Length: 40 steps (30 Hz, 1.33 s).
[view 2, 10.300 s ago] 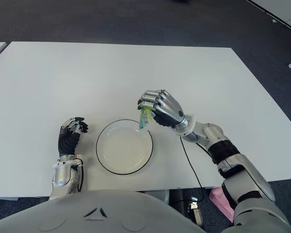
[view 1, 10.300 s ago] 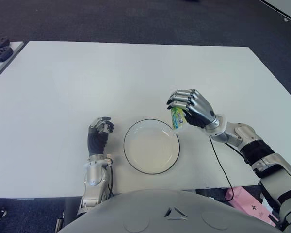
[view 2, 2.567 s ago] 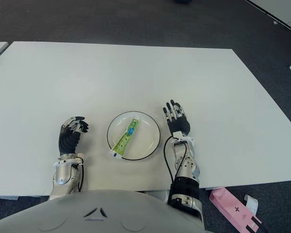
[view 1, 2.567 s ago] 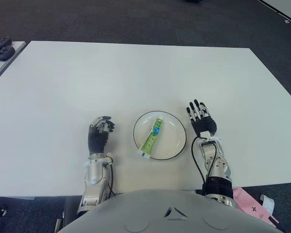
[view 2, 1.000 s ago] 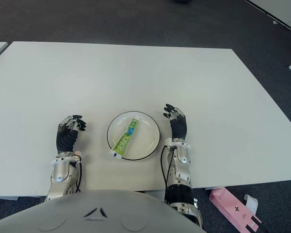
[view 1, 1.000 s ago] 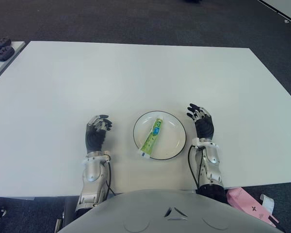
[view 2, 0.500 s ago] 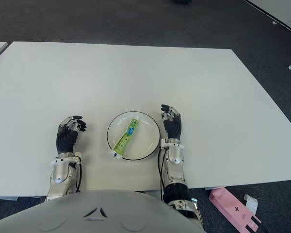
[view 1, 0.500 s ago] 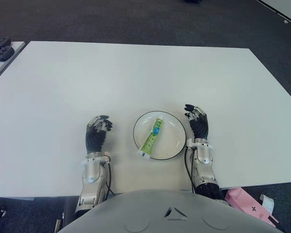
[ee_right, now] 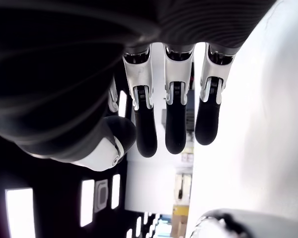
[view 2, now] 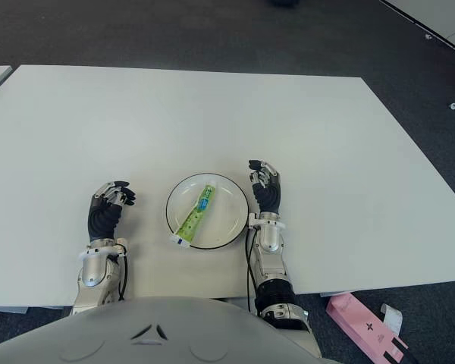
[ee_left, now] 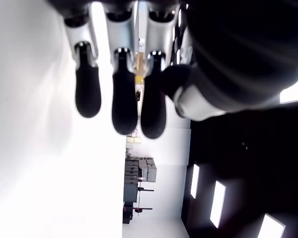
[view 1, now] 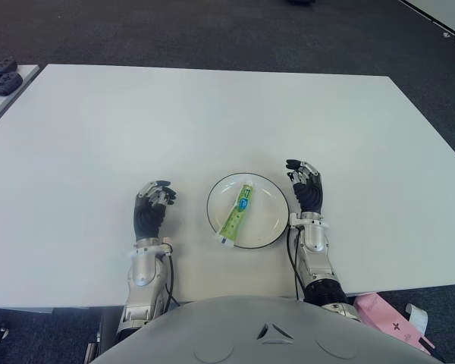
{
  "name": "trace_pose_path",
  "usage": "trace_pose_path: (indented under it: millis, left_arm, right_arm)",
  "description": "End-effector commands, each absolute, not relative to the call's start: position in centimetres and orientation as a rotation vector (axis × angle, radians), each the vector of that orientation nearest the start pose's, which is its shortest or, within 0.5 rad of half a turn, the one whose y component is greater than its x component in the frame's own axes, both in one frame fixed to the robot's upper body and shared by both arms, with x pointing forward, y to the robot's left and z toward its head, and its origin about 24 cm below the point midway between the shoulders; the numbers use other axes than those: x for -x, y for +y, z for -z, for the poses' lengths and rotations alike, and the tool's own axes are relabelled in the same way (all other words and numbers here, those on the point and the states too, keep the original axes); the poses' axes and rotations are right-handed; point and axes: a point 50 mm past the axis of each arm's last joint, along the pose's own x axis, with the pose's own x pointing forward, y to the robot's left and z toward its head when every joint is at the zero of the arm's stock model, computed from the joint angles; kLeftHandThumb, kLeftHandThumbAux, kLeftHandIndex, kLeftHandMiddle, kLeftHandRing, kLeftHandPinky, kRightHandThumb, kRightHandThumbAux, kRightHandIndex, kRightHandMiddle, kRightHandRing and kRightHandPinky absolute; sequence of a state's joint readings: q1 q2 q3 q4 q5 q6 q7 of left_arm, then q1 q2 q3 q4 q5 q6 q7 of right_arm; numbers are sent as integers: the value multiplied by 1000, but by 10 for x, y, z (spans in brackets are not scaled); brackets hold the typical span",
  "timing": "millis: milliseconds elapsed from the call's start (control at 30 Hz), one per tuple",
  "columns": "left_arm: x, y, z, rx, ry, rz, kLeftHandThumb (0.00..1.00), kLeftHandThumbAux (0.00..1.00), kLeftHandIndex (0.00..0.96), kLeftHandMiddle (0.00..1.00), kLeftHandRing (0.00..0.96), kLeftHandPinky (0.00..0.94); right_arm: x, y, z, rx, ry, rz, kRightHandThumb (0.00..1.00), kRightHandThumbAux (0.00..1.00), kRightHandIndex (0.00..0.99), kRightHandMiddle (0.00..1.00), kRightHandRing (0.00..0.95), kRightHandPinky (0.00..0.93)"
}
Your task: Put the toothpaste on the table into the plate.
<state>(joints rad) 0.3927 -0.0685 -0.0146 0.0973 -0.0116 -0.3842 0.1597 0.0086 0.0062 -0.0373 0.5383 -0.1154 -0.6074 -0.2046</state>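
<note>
White table, wide and bare across most of its top. Near the front edge, a round plate with a thin dark rim. Inside it, a green tube of toothpaste, lying flat and slanted, crimped end toward the near left rim and just reaching over it, the other end pointing up toward the far right of the dish. No hand on the tube.

Just right of the plate, close beside its rim, the right hand, palm side turned toward the dish, fingers half bent and relaxed, nothing between them. Seen from the wrist camera, three dark fingertips hanging side by side with the thumb curved below, gaps of light showing through, no object enclosed.

Left of the plate and a little apart from it, the left hand, upright on its forearm, fingers loosely curled at the tips and empty. From its own wrist camera, the same picture: dark pads in a row, thumb bent across, nothing grasped.

Beyond the table, dark carpeted floor. At the far left, the corner of a second pale table with dark items on it. Down at the near right, below the table edge, a pink box on the floor.
</note>
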Motion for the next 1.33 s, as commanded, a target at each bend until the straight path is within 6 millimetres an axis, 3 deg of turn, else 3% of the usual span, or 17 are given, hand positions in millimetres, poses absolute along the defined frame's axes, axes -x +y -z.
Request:
trace_pose_path:
  millis: [33, 1333]
  left_arm:
    - [-154, 161, 28, 76, 138, -275, 703, 718, 430, 566, 560, 541]
    - [-155, 154, 32, 85, 190, -259, 705, 718, 431, 572, 559, 532]
  right_arm:
    - [-204, -159, 51, 115, 60, 162, 710, 726, 430, 469, 462, 471]
    - [-199, -167, 50, 29, 113, 141, 709, 725, 430, 496, 475, 470]
